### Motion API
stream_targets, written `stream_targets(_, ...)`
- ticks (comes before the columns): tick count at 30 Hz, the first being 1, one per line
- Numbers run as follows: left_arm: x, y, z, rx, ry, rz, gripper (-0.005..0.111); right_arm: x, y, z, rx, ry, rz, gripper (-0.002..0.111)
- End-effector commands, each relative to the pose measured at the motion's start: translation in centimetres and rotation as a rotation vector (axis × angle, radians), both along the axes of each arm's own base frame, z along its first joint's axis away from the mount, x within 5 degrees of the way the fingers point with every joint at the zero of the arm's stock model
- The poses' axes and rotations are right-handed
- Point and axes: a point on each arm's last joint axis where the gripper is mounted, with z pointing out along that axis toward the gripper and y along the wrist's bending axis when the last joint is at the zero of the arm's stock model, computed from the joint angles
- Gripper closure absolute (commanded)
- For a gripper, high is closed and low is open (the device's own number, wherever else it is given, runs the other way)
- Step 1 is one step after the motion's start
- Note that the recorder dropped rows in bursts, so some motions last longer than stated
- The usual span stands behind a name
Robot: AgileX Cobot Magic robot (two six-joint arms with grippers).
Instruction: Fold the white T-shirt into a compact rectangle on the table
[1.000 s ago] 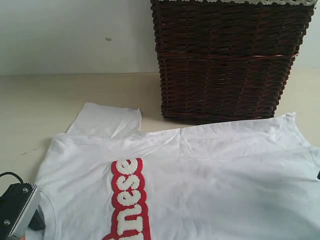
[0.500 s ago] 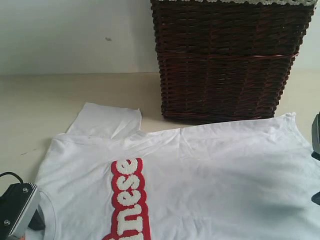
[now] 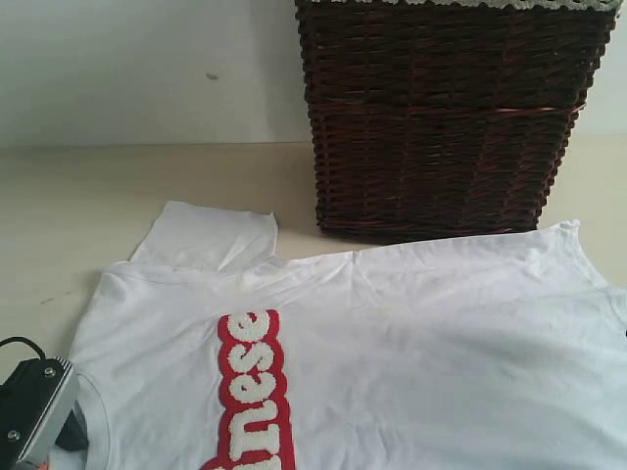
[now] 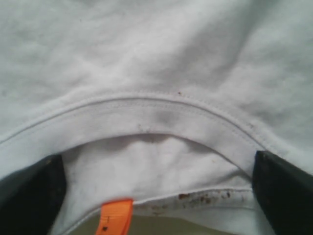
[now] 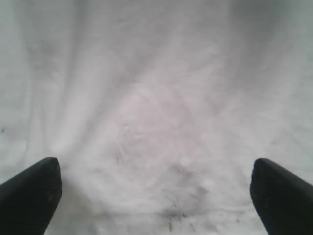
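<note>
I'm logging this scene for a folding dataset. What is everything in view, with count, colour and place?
white T-shirt: one, white, spread flat on the table
lettering: one strip, fuzzy white outlined in red, across the chest
orange tag: one, orange, inside the collar
wicker basket: one, dark brown, on the table behind the shirt
table: one, pale beige, under everything
wall: one, off-white, behind the table
left tool: one, black, open, over the collar
right tool: one, black, open, above plain shirt fabric

Shows a dark brown wicker basket [image 3: 441, 117] with pale trim along its top rim, upright at the back right before a plain whitish wall [image 3: 118, 59] bearing one small dark speck [image 3: 212, 75].
</note>
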Motion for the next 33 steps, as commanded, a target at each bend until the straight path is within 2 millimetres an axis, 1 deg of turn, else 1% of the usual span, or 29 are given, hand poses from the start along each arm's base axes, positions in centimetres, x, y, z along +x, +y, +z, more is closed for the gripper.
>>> stream_targets(1,-0.4,0.0,-0.6,0.014,0.038,-0.011,0.002,1.9,-1.3,2.7,0.025,-0.074,0.066,0.003)
stream_targets(2,-0.4,0.0,-0.6,0.014,0.038,-0.011,0.002,2.4,-1.5,2.8,0.020,-0.087,0.067,0.003)
stream_targets(4,-0.4,0.0,-0.6,0.014,0.038,-0.011,0.002,2.9,-1.8,2.3,0.019,-0.073,0.072,0.003)
stream_targets(8,-0.4,0.0,-0.6,0.014,0.038,-0.011,0.002,3.4,-2.4,-0.2,-0.013,-0.013,0.097,0.003)
stream_targets(11,-0.4,0.0,-0.6,0.014,0.038,-0.011,0.002,4.1,-2.9,-1.7,-0.051,-0.037,0.077,0.003)
stream_targets(16,-0.4,0.0,-0.6,0.014,0.038,-0.011,0.002,4.2,-2.9,-3.0,-0.041,-0.015,0.071,0.003)
stream_targets(21,-0.4,0.0,-0.6,0.014,0.038,-0.011,0.002,4.5,-3.1,-4.7,-0.068,-0.042,0.056,0.003)
stream_targets(25,-0.4,0.0,-0.6,0.014,0.038,-0.011,0.002,3.8,-3.0,-5.7,-0.083,-0.035,0.066,0.003)
stream_targets(29,-0.4,0.0,-0.6,0.014,0.038,-0.011,0.002,2.6,-3.2,-7.0,-0.145,-0.036,0.114,0.003)
stream_targets(33,-0.4,0.0,-0.6,0.014,0.038,-0.011,0.002,1.6,-3.0,-8.0,-0.167,-0.040,0.125,0.003)
